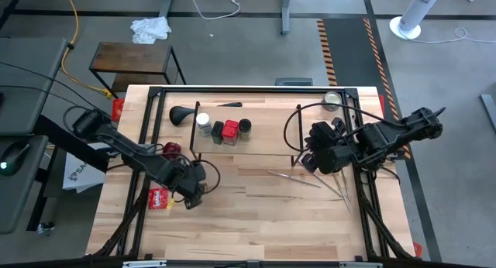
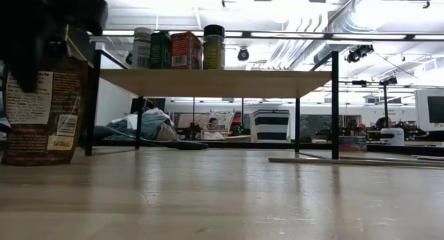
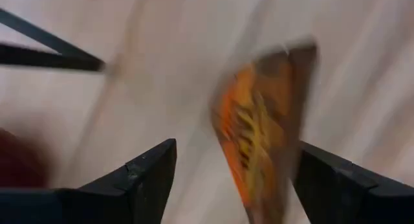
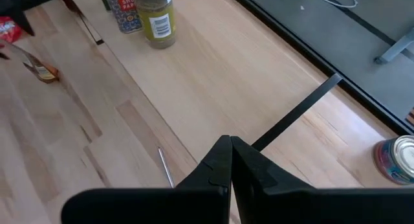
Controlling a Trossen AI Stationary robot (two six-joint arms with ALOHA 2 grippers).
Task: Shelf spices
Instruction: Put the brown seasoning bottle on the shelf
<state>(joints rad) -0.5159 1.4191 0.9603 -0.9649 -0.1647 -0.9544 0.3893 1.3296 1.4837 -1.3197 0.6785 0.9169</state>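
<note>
The shelf (image 1: 267, 144) stands mid-table on black rod frames. Several spices stand on its board: a clear white-capped jar (image 1: 203, 125), a red-capped one (image 1: 230, 131) and dark-capped ones (image 1: 244, 128), seen in a row in the low view (image 2: 186, 50). A brown-orange pouch (image 2: 45, 108) stands upright on the table at the near left. My left gripper (image 3: 233, 179) hangs over it, open and pointing down, one finger on each side of the pouch's top (image 3: 262, 133). My right gripper (image 4: 231, 153) is shut and holds nothing, raised by the shelf's right end. My left gripper comes at the pouch's top from above with a finger on each side. One finger (image 3: 323, 179) stands close to the pouch's edge, and the blur keeps me from telling whether it touches. The pouch rests upright on its base on the table.
A flat red packet (image 1: 159, 198) lies left of the left gripper. A round silver tin (image 1: 332, 100) sits at the far right. A black ladle-like tool (image 1: 182, 115) lies by the shelf's left end. Thin metal sticks (image 1: 310, 181) lie near the right gripper.
</note>
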